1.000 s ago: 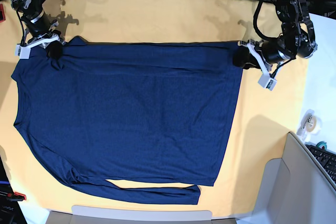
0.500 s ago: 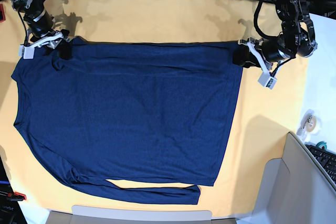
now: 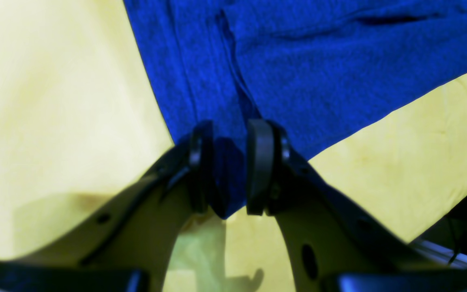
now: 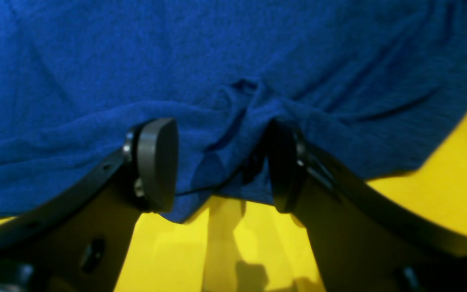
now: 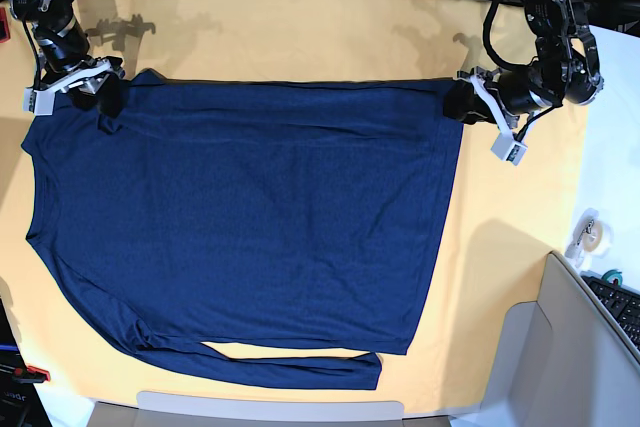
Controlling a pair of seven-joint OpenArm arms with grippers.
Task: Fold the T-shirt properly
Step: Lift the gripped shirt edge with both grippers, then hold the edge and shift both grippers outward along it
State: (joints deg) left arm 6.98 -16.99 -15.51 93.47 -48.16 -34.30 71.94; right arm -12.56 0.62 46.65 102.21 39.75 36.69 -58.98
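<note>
Because the T-shirt lies broad across the worktop, its thin knit should handle light and limp. Both upper corners appear the sound holds; right jaws stand parted over one, left jaws slightly parted at the other.

The navy T-shirt lies spread across the yellow cloth, its far edge creased.
</note>
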